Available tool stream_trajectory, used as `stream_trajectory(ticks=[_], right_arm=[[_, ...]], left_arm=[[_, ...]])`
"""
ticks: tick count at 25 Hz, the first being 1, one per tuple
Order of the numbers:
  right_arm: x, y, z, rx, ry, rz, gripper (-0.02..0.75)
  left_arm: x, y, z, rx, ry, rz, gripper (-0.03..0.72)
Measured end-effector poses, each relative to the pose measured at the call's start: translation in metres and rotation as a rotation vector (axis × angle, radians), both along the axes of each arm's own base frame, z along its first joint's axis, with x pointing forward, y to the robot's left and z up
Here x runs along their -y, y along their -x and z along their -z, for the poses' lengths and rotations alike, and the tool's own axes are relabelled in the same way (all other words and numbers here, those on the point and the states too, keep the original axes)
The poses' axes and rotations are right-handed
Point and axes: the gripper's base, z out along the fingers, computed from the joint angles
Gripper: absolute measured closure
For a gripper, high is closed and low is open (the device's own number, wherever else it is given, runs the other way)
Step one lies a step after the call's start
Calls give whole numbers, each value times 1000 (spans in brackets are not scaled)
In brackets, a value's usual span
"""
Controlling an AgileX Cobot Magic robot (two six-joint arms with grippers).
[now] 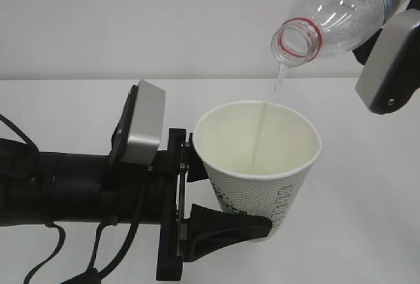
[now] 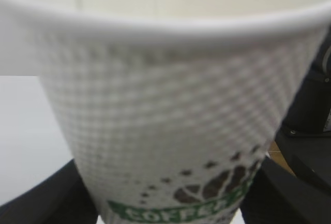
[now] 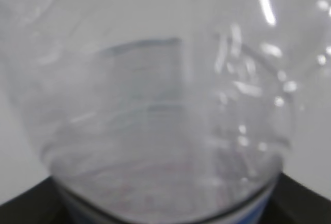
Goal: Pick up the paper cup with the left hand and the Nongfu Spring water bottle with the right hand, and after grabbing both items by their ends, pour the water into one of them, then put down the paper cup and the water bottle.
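Clear water is being poured from the tilted Nongfu Spring water bottle, clamped by the right hand, into the paper cup pinched by the left hand. Next, judged: bottle righted, both set down.

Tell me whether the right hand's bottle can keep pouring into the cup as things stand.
Probably yes: the water bottle is tilted with its mouth above the paper cup, whose open rim is unobstructed, and the water falls inside it.
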Motion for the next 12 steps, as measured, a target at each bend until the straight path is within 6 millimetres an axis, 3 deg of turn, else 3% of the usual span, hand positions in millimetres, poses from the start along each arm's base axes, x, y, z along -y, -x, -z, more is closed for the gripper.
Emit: stream_trajectory(ticks=[12], right_arm=[[0,0,0,7,3,-2,253]], left_arm=[[0,0,0,0,0,0,157]])
